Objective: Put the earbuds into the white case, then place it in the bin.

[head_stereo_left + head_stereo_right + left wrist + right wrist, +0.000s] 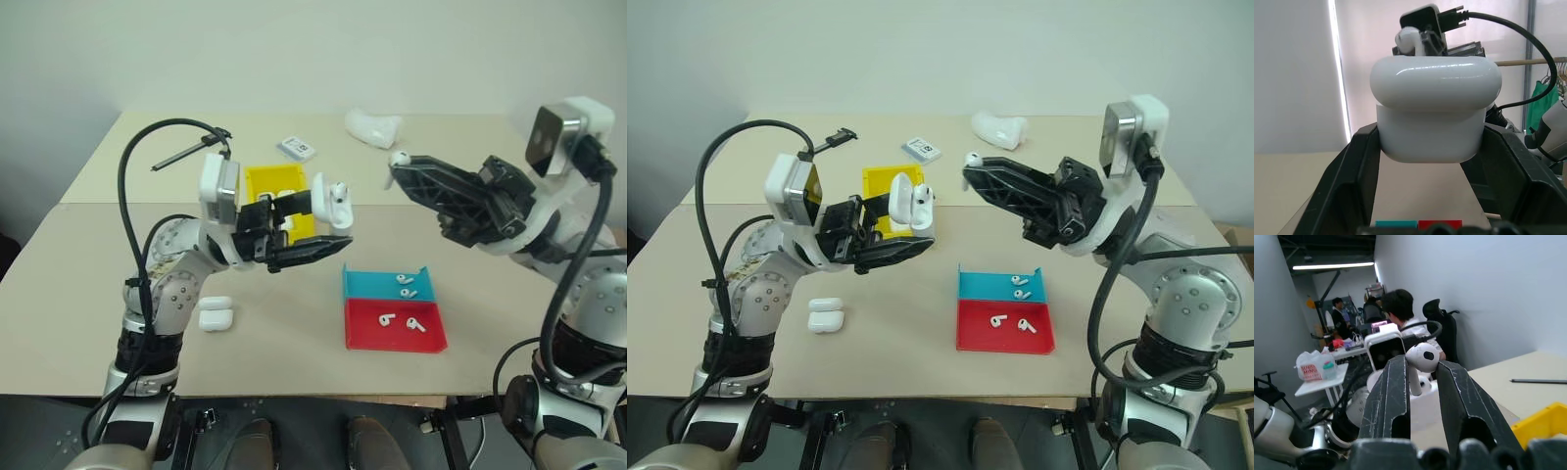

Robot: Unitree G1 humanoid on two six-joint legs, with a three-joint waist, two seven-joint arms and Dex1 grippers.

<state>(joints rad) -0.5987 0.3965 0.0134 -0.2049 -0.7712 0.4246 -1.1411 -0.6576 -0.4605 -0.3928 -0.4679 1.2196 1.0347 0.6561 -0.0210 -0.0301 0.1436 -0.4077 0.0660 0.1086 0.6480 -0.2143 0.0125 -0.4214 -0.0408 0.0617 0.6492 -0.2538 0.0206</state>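
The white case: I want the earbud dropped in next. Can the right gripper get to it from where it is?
Probably yes. The left gripper holds the white case up, lid open, and the right gripper, pinching an earbud, faces it across open air with nothing between.

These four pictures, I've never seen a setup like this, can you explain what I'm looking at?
It is a two-armed humanoid robot at a table. Two pictures come from cameras on its head, two from its wrists. Its left claw holds a white case with the lid open; its right claw pinches one earbud. On the table lie a yellow bin, a blue tray and a red tray with two earbuds each, one more case, a card box and a lumpy white object.
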